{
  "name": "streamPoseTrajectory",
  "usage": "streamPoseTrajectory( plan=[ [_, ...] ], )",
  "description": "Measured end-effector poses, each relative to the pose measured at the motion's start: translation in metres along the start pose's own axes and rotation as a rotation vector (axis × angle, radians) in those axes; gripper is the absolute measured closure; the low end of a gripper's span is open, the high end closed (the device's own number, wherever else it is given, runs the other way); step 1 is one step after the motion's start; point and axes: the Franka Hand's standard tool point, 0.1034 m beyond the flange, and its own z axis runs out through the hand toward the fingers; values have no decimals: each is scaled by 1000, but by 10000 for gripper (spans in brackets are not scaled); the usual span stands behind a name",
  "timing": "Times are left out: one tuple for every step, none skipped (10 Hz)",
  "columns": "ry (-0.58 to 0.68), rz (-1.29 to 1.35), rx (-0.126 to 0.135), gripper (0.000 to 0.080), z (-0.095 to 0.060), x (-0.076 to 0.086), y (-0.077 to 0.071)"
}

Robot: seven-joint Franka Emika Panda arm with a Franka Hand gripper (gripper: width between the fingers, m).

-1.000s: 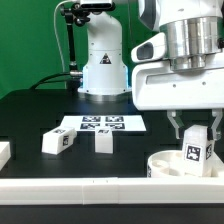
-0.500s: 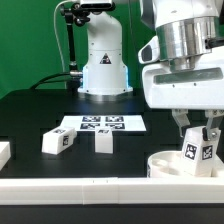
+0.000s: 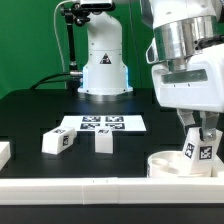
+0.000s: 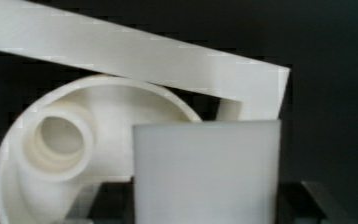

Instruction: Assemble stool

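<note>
My gripper (image 3: 203, 138) is shut on a white stool leg (image 3: 202, 151) with a black-and-white tag, holding it slightly tilted over the round seat (image 3: 172, 163) at the exterior view's right. In the wrist view the held leg (image 4: 208, 170) fills the space between the dark fingers (image 4: 108, 205), and the seat (image 4: 51, 150) with a round socket lies just beside it. Two more legs (image 3: 57, 142) (image 3: 103, 141) lie on the black table, left of the seat in the exterior view.
The marker board (image 3: 102, 124) lies flat behind the loose legs. A long white rail (image 3: 80, 188) runs along the table's front edge and shows in the wrist view as a rail (image 4: 158, 55) beyond the seat. Another white piece (image 3: 4, 152) sits at the far left. The robot base (image 3: 103, 60) stands at the back.
The gripper has turned in place with the leg. The seat and loose legs have not moved.
</note>
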Motion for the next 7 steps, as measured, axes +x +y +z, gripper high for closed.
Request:
streamPoseTrajectory(
  plan=[
    [0,-27,0,380,0,0,0],
    [-2,-68,1,214,-3,0,-3],
    [-5,-84,3,170,-6,-1,-5],
    [-7,-153,4,170,-9,-3,-10],
    [-18,-184,-1,154,-12,-6,-15],
    [-16,-213,0,151,-11,-5,-14],
    [-16,-310,-2,151,-10,-5,-13]
  ],
)
